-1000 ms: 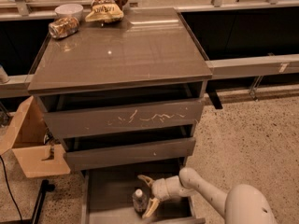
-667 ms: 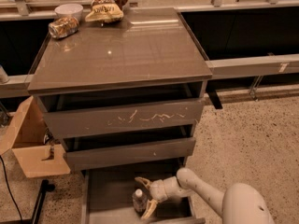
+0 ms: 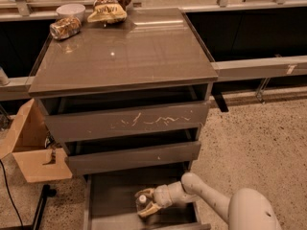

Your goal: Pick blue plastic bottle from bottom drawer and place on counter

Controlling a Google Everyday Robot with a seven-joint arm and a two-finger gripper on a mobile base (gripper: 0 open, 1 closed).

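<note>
Blue plastic bottle (image 3: 142,201) half-hidden, gripper (image 3: 143,204) seemingly around it

Our end effector (image 3: 145,202) sat at the bottom of the frame, just left of centre, pointing toward the left edge. Behind it our pale wrist (image 3: 169,195) ran nearly level to the right, up to a rounded joint. From there our white arm (image 3: 216,204) sloped down to the lower right corner, where it widened into a bulky rounded segment.
</note>
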